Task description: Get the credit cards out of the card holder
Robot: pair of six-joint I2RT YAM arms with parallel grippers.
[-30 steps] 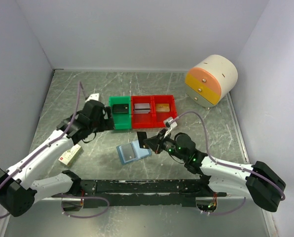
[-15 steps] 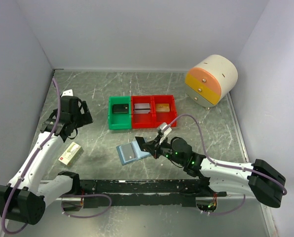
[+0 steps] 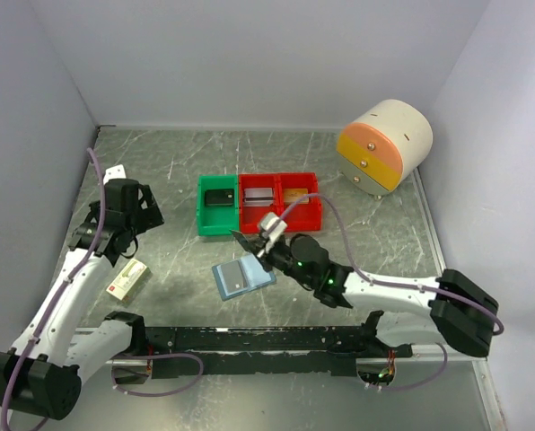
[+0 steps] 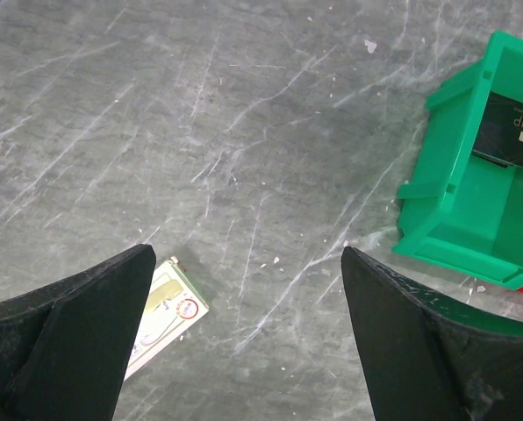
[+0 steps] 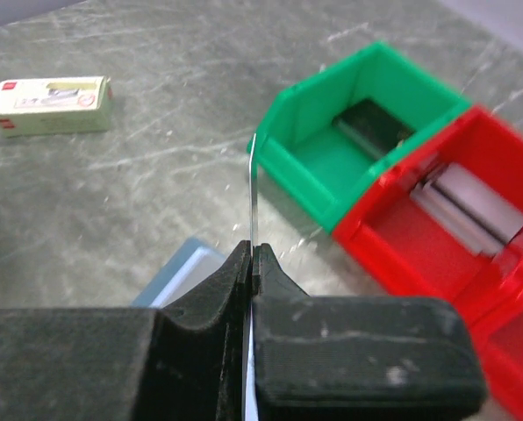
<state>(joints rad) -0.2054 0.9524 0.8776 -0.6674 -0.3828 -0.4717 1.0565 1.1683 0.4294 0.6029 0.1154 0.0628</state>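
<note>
Mostly hidden card holder (image 5: 179,268), credit card (image 5: 254,189) edge-on in right gripper (image 5: 252,255)

A robotics lab test cell: plain pale walls (image 3: 249,63) box in a grey marbled worktop (image 3: 384,242) on the left, far and right. Two robot arms, left (image 3: 70,287) and right (image 3: 393,292), are bolted to a black rail (image 3: 267,339) along the near edge, trailing cables (image 3: 335,215). Staged props lie between them: plastic bins (image 3: 201,206), a card holder (image 3: 243,276) and a small drawer unit (image 3: 384,144).
</note>
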